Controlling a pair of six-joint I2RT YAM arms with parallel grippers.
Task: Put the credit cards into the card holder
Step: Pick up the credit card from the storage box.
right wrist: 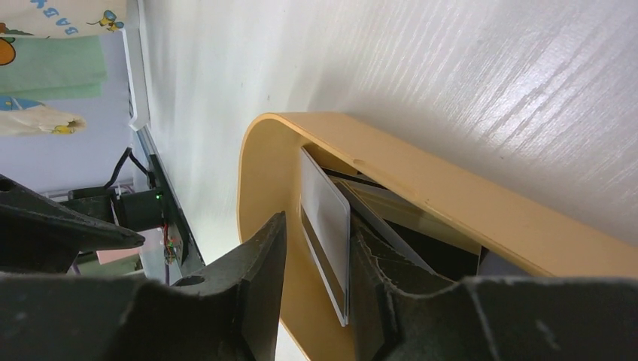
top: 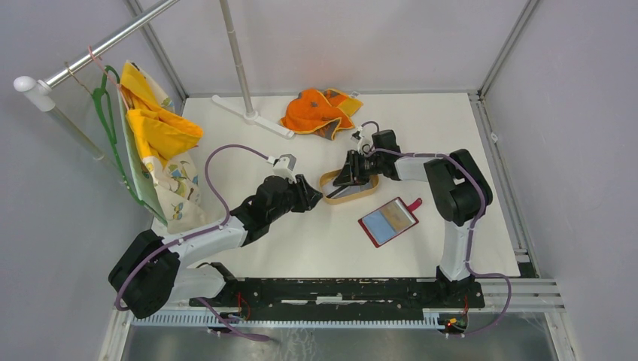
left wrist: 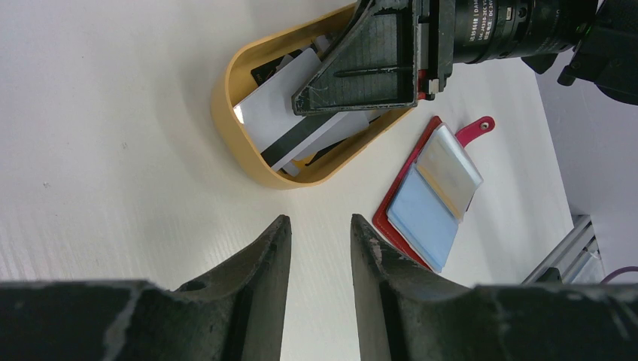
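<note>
The right end effector (right wrist: 317, 226) reached into the tan oval wooden tray (left wrist: 222, 105), its jaws drawn close with one pale card (right wrist: 325, 207) standing on edge between them; whether that card was actually pinched could not be told from any view. The left end effector (left wrist: 320, 219) hung well above the white counter (left wrist: 113, 150), near the tray's rounded end, its jaws parted by a narrow gap and gripping nothing.

The task looked barely begun. The thin grey and white rectangular credit cards (left wrist: 280, 113), one showing a dark stripe, lay heaped at angles inside the tray. The small red leather-like folding card holder (left wrist: 429, 218) lay open on the counter just beside the tray, on the side nearer the arm bases, its pale blue-grey inside facing up and its snap tab (left wrist: 481, 126) flung outward. No card could be seen slotted into it, so every card appeared to remain to be lifted out and slid in.

The tray's raised wall and the overlap of the cards seemed the main hindrance, leaving little room for a clean grip on a single edge. The two arms also crowded the same end of the tray. Farther back, a crumpled orange cloth (top: 320, 111), a white stand (top: 252, 116) and yellow fabric (top: 158, 124) hanging from a rail stood well apart from the work.
</note>
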